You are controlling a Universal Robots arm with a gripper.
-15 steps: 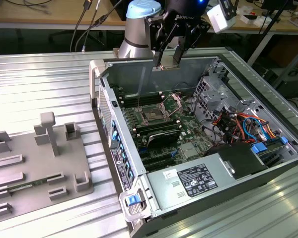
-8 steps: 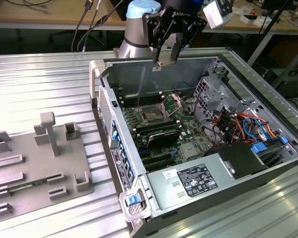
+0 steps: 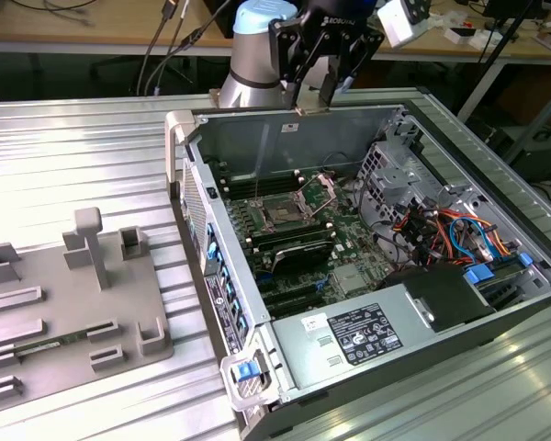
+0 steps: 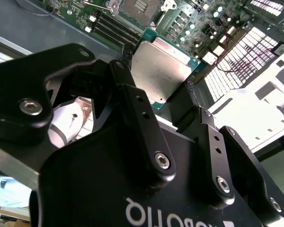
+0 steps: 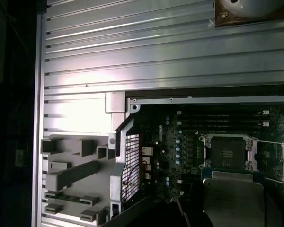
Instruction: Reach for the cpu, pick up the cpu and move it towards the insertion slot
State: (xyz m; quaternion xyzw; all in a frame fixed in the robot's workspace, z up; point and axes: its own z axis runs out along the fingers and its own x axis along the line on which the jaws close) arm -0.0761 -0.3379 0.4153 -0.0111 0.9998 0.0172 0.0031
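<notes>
My gripper (image 3: 311,103) hangs above the far wall of the open computer case, shut on the cpu (image 3: 311,111), a small flat piece between its black fingers. In the second wrist view the cpu (image 4: 162,71) shows its pale silvery top plate and thin green rim, clamped at two opposite edges by the fingers (image 4: 124,78). The insertion slot (image 3: 283,213) is a square socket with a dark centre and a raised metal bracket, on the green board below and nearer the camera than the gripper. In the first wrist view the cpu (image 5: 234,195) sits close beside the insertion slot (image 5: 226,152).
The case walls (image 3: 285,138) ring the board. Black memory slots (image 3: 294,253) lie beside the socket, with a drive cage and coloured cables (image 3: 441,230) at the exterior view's right. A grey fixture plate (image 3: 64,303) with raised blocks lies on the ribbed table at the exterior view's left.
</notes>
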